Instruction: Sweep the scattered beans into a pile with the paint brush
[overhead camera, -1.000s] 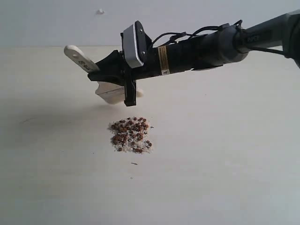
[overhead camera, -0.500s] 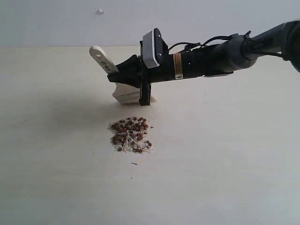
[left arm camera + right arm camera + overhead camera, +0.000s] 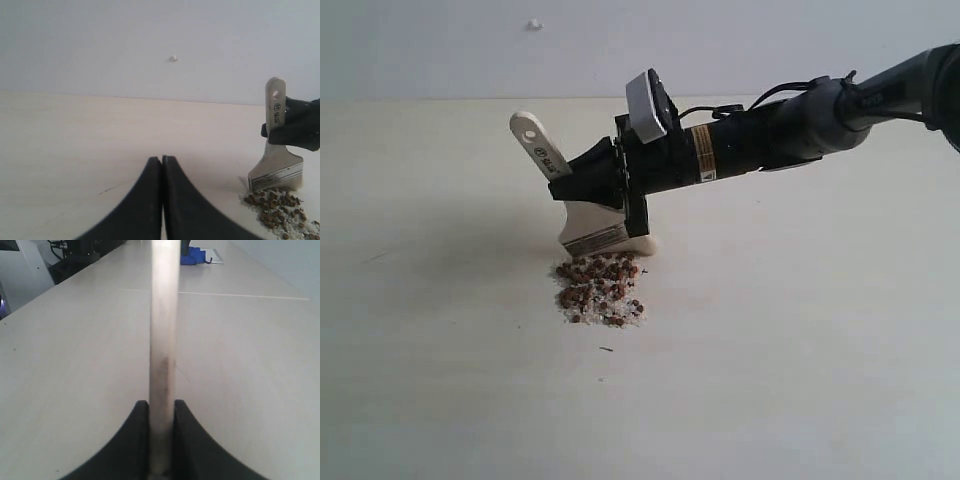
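The beans (image 3: 600, 290) lie in one small pile, dark pellets mixed with whitish grains, with a few stray specks just in front of it. The brush (image 3: 588, 222) stands tilted at the pile's far edge. Its bristles are down on the table against the nearest beans, and its handle leans up and away to the left. The right claw (image 3: 582, 175) is clamped on the handle above the ferrule; its wrist view shows both fingers (image 3: 140, 430) pressed to the wood. The left claw (image 3: 162, 167) is some way from the pile, jaws together with nothing between them.

The table (image 3: 800, 350) is pale cream and matte, with faint scuffs near the pile. Behind the pile, a plain grey-white wall (image 3: 770, 40) carries one small white blob (image 3: 534, 24). The right wrist view looks along the table past a thin seam to a blue object (image 3: 197, 255) and dark equipment (image 3: 80, 247).

The claw covers the middle of the handle, and the bristles are mostly hidden. The left claw is outside the exterior view, and the right arm is cut off at that view's edge. The blue object is too blurred to name.
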`<action>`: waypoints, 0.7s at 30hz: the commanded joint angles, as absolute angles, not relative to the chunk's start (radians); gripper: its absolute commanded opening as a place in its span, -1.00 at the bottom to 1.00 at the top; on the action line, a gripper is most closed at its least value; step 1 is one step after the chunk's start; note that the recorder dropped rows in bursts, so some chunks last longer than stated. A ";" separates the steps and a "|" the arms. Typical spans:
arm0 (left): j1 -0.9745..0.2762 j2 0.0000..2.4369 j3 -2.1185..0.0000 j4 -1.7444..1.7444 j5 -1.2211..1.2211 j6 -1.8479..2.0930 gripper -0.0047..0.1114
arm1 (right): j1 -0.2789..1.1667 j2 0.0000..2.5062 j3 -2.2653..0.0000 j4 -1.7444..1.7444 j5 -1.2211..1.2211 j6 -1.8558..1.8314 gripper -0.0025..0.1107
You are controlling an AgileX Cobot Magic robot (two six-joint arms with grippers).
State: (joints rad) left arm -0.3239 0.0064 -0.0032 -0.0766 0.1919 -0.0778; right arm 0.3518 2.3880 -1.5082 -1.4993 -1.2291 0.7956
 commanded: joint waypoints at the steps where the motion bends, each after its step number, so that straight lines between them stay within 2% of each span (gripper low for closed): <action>1: -0.330 0.000 0.000 -0.075 0.193 -0.082 -0.92 | 0.349 2.387 -1.491 -1.500 -1.221 0.809 -0.96; 13: -0.330 0.000 0.000 -0.075 0.193 -0.082 -0.92 | 0.342 2.287 -1.493 -1.402 -1.221 0.693 -0.96; 21: -0.330 0.000 0.000 -0.075 0.193 -0.082 -0.92 | 0.336 2.156 -1.487 -1.684 -1.221 0.905 -0.96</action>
